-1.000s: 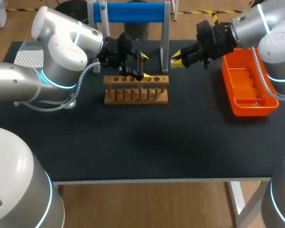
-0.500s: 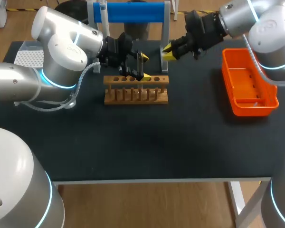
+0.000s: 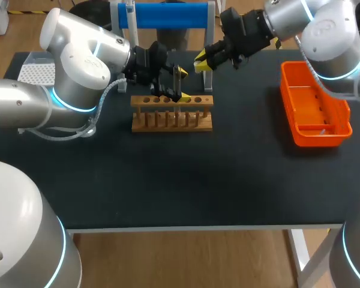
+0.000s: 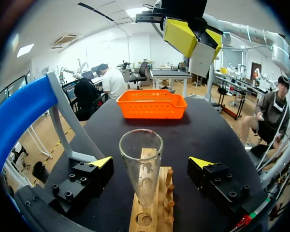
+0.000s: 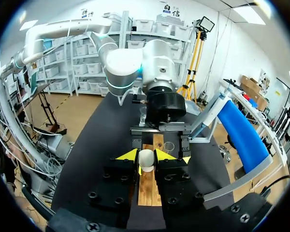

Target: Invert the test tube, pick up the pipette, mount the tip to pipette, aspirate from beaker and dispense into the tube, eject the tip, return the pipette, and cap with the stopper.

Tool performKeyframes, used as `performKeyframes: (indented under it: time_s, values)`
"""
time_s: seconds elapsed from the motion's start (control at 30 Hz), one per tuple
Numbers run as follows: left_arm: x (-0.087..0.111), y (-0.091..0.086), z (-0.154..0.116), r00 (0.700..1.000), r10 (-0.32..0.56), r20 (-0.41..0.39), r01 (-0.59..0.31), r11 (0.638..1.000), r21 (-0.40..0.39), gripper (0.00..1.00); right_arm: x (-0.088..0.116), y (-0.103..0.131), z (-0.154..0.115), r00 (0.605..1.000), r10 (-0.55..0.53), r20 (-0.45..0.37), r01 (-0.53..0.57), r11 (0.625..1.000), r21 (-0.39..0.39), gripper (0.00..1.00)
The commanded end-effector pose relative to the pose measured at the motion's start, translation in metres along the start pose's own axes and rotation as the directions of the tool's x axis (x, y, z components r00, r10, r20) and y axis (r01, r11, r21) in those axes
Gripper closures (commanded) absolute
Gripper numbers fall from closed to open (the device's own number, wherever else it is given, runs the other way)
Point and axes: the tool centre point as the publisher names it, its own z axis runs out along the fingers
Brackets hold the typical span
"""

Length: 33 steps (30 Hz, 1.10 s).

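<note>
Straddles the test tube (image 4: 140, 164) with the left tool (image 3: 182, 84), fingers (image 4: 100, 163) wide and clear of the glass; tube upright, mouth up, in the wooden rack (image 3: 171, 120) at the far middle of the tabletop (image 3: 198, 180). Pinches a white stopper (image 5: 146, 159) between the closed-in tips of the right tool (image 3: 203, 62), above and far right of the rack. Risks clashing the two tools over one tube, or tilting the unheld glass by pressing the stopper down off-centre.
</note>
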Motion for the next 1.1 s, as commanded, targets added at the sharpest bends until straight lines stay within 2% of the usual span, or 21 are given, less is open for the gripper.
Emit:
performKeyframes:
  time_s: [0.03,1.1]
  values:
    - [-0.001,0.000,-0.001,1.000,0.000,-0.005,0.000,1.000,-0.002,0.00,-0.008,0.004,0.005,1.000,0.008,-0.008,-0.008,1.000,0.008,1.00]
    - [-0.001,0.000,-0.001,1.000,0.000,-0.005,0.000,1.000,-0.002,0.00,-0.030,0.015,0.027,1.000,0.026,-0.005,-0.026,1.000,0.009,1.00]
